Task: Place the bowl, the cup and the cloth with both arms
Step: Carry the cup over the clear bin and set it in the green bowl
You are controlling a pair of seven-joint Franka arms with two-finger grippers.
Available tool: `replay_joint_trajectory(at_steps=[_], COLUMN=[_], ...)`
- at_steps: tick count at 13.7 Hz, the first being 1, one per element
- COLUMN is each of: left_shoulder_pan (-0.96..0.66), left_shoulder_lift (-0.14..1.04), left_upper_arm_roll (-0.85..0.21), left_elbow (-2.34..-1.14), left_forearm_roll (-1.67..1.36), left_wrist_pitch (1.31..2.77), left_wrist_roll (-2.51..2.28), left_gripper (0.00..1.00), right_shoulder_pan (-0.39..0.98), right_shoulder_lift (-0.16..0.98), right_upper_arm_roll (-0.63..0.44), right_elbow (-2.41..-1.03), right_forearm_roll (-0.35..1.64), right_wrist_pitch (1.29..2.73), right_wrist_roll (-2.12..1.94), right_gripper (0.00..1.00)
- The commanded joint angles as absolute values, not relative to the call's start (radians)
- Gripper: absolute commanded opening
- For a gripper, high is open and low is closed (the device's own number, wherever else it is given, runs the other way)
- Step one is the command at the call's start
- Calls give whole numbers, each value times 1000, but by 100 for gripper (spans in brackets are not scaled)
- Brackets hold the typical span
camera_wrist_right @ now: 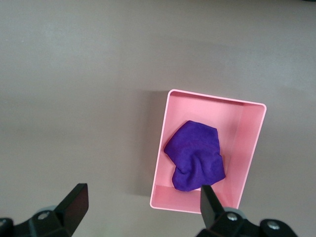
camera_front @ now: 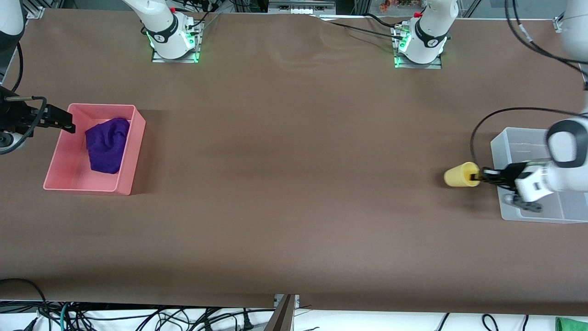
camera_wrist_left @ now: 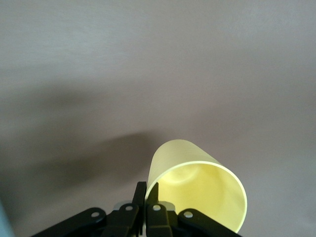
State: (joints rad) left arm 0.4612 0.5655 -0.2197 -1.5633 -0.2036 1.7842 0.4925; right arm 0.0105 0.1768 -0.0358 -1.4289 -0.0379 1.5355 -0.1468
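A deep-purple cloth (camera_front: 108, 145) lies in a pink bin (camera_front: 59, 158); the cup (camera_front: 460, 174) is plain yellow, the table (camera_front: 294, 184) brown.

- Left hand (camera_front: 480, 176) is at the counter's left-arm end, pointing mostly down and tilted inward, fingers (camera_wrist_left: 146, 206) pinched together.
- Right hand (camera_front: 69, 123) is at the counter's right-arm end, fingers (camera_wrist_right: 74, 203) spread wide.
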Motion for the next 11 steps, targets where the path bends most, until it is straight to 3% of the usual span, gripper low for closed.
replay_joint_trajectory(at_steps=[1, 5, 7, 11], left_shoulder_pan=[494, 555, 619, 680], left_shoulder_lift=[572, 577, 584, 670], left_upper_arm_roll=[-204, -192, -190, -190], left_elbow=[-1410, -1330, -1336, -1368], left_forearm_roll=[-140, 109, 170, 170], left_wrist_pitch=[1608, 1578, 1713, 1790], left_wrist_roll=[511, 638, 772, 827], left_gripper=[0, 0, 0, 0], right_shoulder_pan=[9, 9, 9, 8], right_shoulder_lift=[176, 178, 178, 178], right_upper_arm_roll=[-32, -32, -32, -32], right_elbow=[-1425, -1425, -1425, -1425], right_forearm_roll=[-28, -25, -18, -20], right_wrist_pitch=[1525, 1523, 1523, 1523], right_wrist_roll=[-126, -109, -95, -98], right_gripper=[100, 100, 100, 100])
